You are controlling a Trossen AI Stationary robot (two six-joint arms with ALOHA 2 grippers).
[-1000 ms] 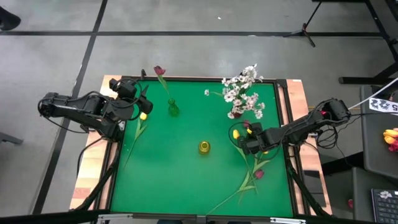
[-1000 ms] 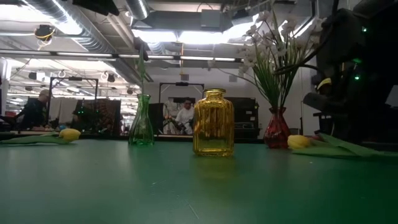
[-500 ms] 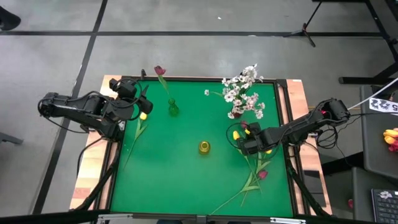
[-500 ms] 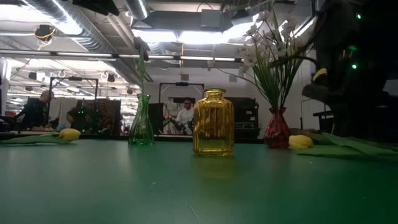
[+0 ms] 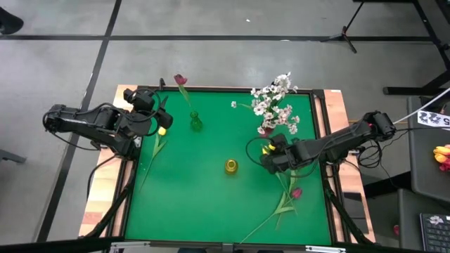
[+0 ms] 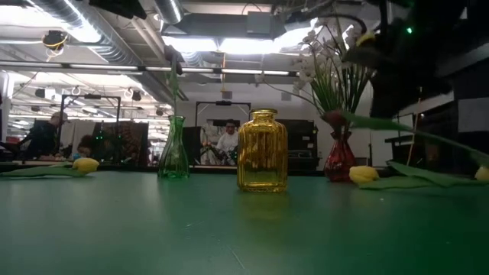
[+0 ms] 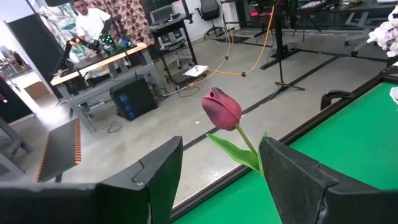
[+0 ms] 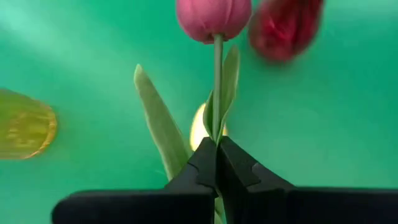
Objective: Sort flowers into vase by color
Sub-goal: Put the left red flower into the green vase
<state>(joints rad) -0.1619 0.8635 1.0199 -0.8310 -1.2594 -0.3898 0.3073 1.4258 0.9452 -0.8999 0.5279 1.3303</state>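
My right gripper (image 5: pixel 270 154) (image 8: pixel 216 144) is shut on a maroon tulip (image 8: pixel 213 15), whose head (image 6: pixel 334 118) is in the air beside the red vase (image 5: pixel 267 129) of white blossoms (image 5: pixel 276 102). Below it a yellow tulip (image 5: pixel 266 150) (image 6: pixel 363 174) lies on the table. Another maroon tulip (image 5: pixel 296 192) lies nearer the near edge. The yellow jar (image 5: pixel 230 166) stands mid-table. The green vase (image 5: pixel 195 124) holds a maroon tulip (image 5: pixel 180 79) (image 7: pixel 221 109) by its stem. My left gripper (image 5: pixel 159 116) (image 7: pixel 217 180) waits open at the far left, beside a second yellow tulip (image 5: pixel 162 131). My right gripper pinches the maroon tulip's stem (image 8: pixel 217 127) between its two fingertips, a short way below the head and among its leaves. The fingers lie roughly along the stem, coming from the table's right. The head is lifted clear of the table; the stem's lower end is hidden behind the gripper.
The table's black rim (image 5: pixel 320 91) runs around the green mat. Loose green stems and leaves (image 5: pixel 280 205) trail toward the middle of the near edge. Bare mat (image 5: pixel 190 197) lies in front of the yellow jar. People and benches show in the room beyond.
My right gripper has risen and moved a little toward the table's left and the red vase, lifting the maroon tulip off the table. In the low view the arm has climbed, and the tulip's head and a long leaf now show in the air.
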